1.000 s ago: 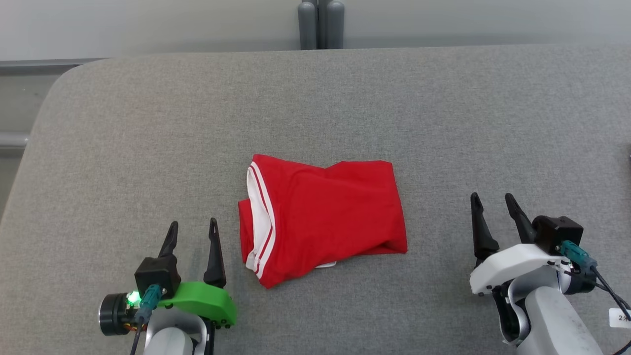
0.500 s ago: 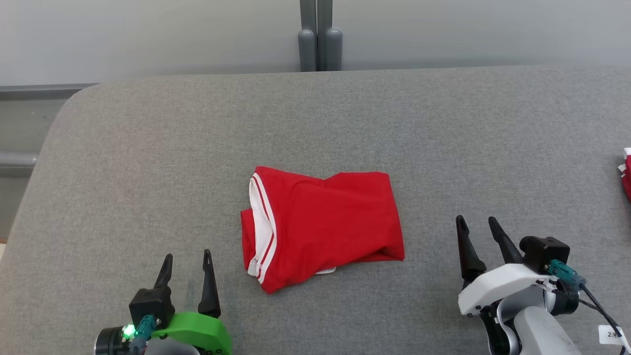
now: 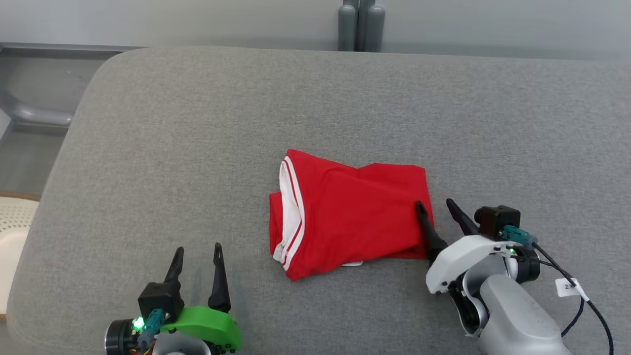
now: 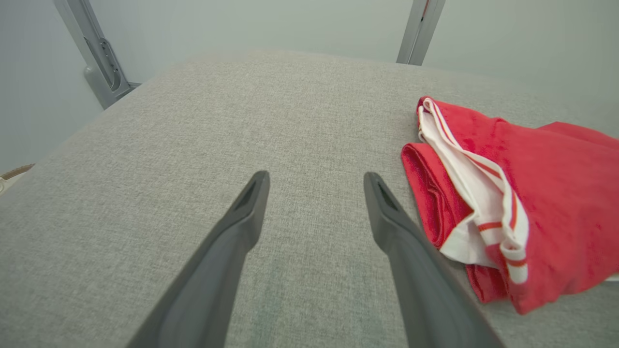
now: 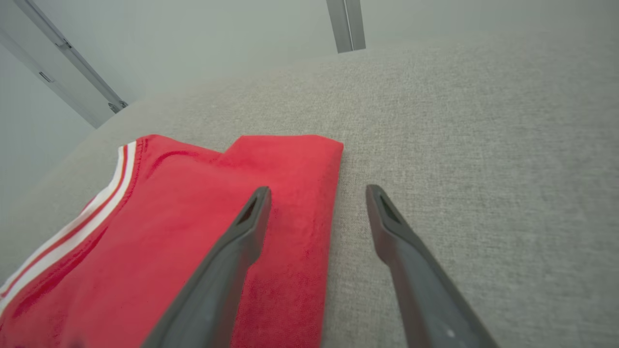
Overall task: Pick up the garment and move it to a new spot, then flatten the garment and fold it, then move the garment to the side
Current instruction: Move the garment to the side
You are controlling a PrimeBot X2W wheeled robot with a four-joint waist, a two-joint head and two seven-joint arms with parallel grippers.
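A folded red garment (image 3: 345, 212) with white-striped trim lies in the middle of the grey padded table (image 3: 197, 148). My right gripper (image 3: 435, 206) is open and straddles the garment's right edge: one finger over the red cloth, the other over bare table. In the right wrist view the garment (image 5: 193, 227) runs under my left-hand finger (image 5: 242, 237). My left gripper (image 3: 197, 249) stands open near the front left, apart from the cloth. The left wrist view shows the garment's (image 4: 532, 193) striped hem just right of that gripper (image 4: 314, 179).
Grey metal posts (image 3: 360, 24) stand behind the table's far edge. The table's rounded left corner drops off to a floor with a grey pipe (image 3: 34, 116). A pale perforated object (image 3: 12, 222) sits at the far left edge.
The head camera has turned, so the whole scene sits further right. My right gripper has moved left up to the garment's right edge. The left gripper stays low at the front left.
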